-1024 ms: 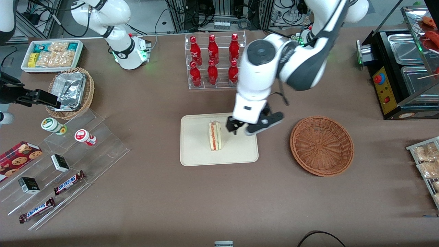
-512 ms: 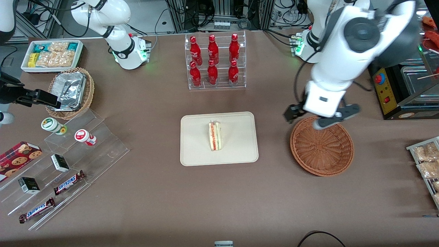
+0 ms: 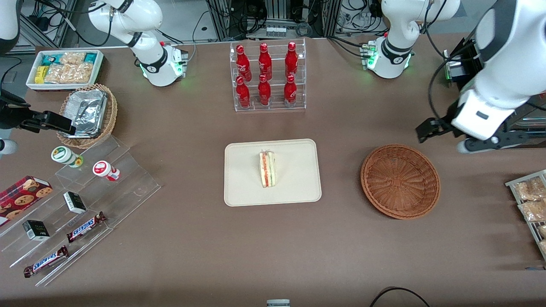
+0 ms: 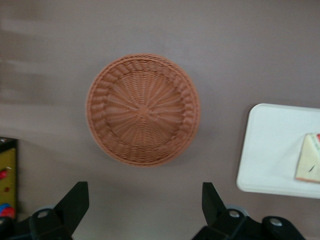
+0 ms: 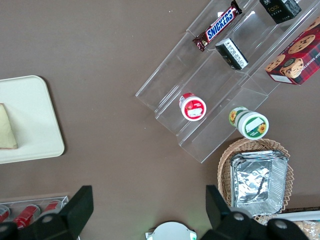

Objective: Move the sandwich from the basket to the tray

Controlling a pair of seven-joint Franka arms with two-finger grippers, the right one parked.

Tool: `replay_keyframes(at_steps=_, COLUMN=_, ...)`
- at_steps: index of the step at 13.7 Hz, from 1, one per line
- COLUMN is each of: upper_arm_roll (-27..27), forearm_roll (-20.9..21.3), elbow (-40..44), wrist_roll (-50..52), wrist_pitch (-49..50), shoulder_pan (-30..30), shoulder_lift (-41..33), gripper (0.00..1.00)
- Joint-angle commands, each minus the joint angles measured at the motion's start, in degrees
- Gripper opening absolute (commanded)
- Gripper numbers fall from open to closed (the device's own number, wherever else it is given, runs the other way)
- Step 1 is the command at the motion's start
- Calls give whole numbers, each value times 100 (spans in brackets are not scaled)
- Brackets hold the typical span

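The sandwich (image 3: 267, 169) lies on its side on the cream tray (image 3: 243, 179) in the middle of the table, red and green filling showing; the wrist view catches it as sandwich (image 4: 309, 159) on tray (image 4: 272, 150). The reddish-brown basket (image 3: 400, 181) sits beside the tray toward the working arm's end, with nothing in it, and shows as basket (image 4: 143, 109) in the wrist view. My gripper (image 3: 443, 137) hangs open and holds nothing, above the table past the basket at the working arm's end, its fingers (image 4: 75, 200) spread wide.
A clear rack of red bottles (image 3: 266, 76) stands farther from the camera than the tray. A black food warmer (image 3: 495, 89) sits close to my gripper. Snack packets (image 3: 529, 200) lie at the table's edge. A stepped acrylic shelf with candy bars (image 3: 81, 192) and a foil-filled basket (image 3: 87, 115) lie toward the parked arm's end.
My open gripper has swung away from the tray, passed over the basket, and now hangs beside the food warmer. The sandwich stays on the tray.
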State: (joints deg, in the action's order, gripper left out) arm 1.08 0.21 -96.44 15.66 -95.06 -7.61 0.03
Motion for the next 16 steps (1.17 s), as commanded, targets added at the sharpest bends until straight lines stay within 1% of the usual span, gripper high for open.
replay_keyframes(at_steps=1, upper_arm_roll=33, forearm_roll=-12, elbow=-559, wrist_roll=-510, wrist_pitch=40, shoulder_pan=224, shoulder_lift=-582, gripper=100)
replay_keyframes(at_steps=3, upper_arm_roll=-46, forearm_roll=-12, elbow=-631, wrist_roll=-922, wrist_pitch=58, shoulder_pan=347, shoulder_lift=-680, gripper=100)
replay_keyframes(at_steps=5, upper_arm_roll=-73, forearm_roll=-38, elbow=-517, wrist_roll=-1065, wrist_pitch=40, shoulder_pan=444, shoulder_lift=-636, gripper=100)
replay_keyframes(at_steps=8, upper_arm_roll=-64, forearm_roll=-73, elbow=158, wrist_roll=-1126, wrist_pitch=101, shoulder_pan=471, shoulder_lift=-250, gripper=100)
replay_keyframes(at_steps=9, upper_arm_roll=-64, forearm_roll=-100, elbow=439, wrist_roll=-1213, wrist_pitch=276, shoulder_pan=471, shoulder_lift=-110, gripper=100)
replay_keyframes(at_steps=12, upper_arm_roll=-55, forearm_roll=-82, elbow=827, wrist_roll=-1469, wrist_pitch=471, shoulder_pan=488, shoulder_lift=93, gripper=100)
replay_keyframes(at_steps=14, upper_arm_roll=-47, forearm_roll=-39, elbow=846, wrist_roll=-1469, wrist_pitch=480, shoulder_pan=488, shoulder_lift=94, gripper=100)
replay_keyframes(at_steps=16, upper_arm_roll=-47, forearm_roll=-12, elbow=819, wrist_roll=-1495, wrist_pitch=733, shoulder_pan=488, shoulder_lift=41, gripper=100)
